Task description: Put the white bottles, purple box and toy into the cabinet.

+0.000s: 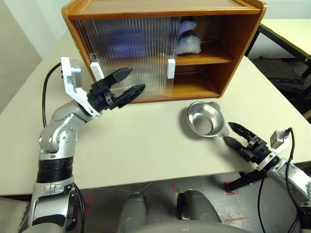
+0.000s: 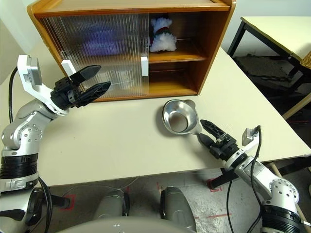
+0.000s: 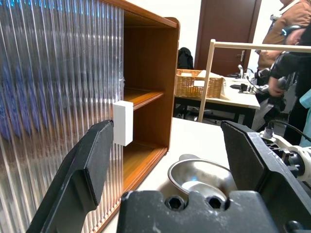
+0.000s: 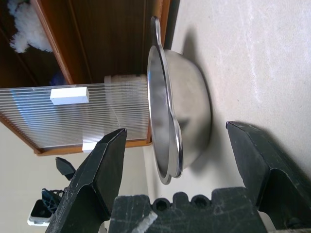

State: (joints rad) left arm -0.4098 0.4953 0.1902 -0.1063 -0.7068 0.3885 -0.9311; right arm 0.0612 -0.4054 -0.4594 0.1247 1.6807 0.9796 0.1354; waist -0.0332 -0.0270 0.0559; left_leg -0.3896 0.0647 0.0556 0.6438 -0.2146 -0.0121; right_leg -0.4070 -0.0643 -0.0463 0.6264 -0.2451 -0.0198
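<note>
Seen from above: cabinet (image 1: 228, 43) at the far side of the table (image 1: 146, 145), its ribbed doors (image 1: 131, 53) slid to cover the left portion, right bays standing open. On the upper shelf, just past the door edge, the toy (image 1: 187, 36) — white plush with a striped band, partly cut off by the door. Behind the ribbed panel, a purple blur (image 1: 124, 43), likely the box, though only a smear of colour. No sign of the bottles on the table; possibly behind the doors, impossible to confirm. Left gripper (image 1: 127, 83) raised in front of the doors near a white handle (image 1: 95, 71), fingers spread wide, holding nothing. Right gripper (image 1: 232, 134) low at the near right, fingers also parted and empty, pointed at a steel bowl (image 1: 204, 119) lying just ahead of it — not a task item. Judged by look: toy soft and light, best pinched around the body; box soft, apt to crush, better taken across its narrow sides; bottles rigid and smooth, lids the surest hold. Doors likely light, moved by a handle (image 1: 171, 68). In the left wrist view, a person (image 3: 286, 48) in the background, partly out of frame.
</note>
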